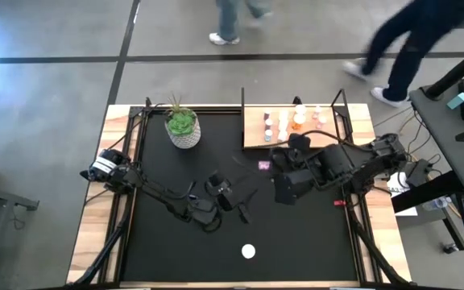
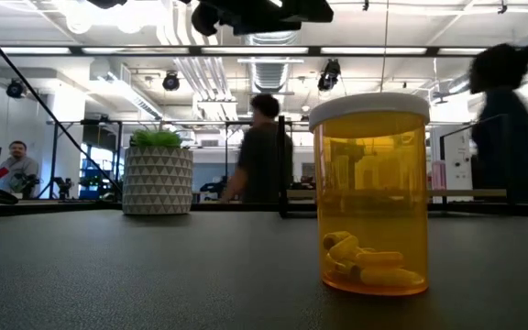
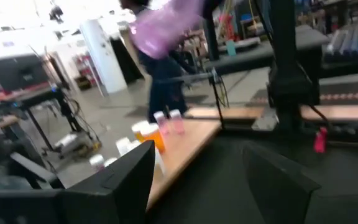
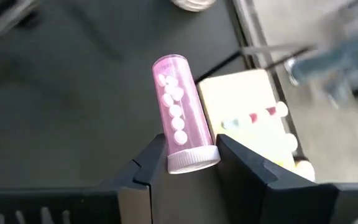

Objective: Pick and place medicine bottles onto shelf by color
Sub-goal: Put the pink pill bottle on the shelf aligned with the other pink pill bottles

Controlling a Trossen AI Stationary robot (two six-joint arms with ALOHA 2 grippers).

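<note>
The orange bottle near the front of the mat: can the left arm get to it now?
Probably yes. The left gripper has open jaws and holds nothing, and only bare mat separates it from the orange bottle.

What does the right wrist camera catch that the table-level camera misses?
Only the right wrist view shows the right pincer shut on a pink bottle of white pills. Only the low view shows an orange bottle standing close by. Both share the black tabletop.
</note>
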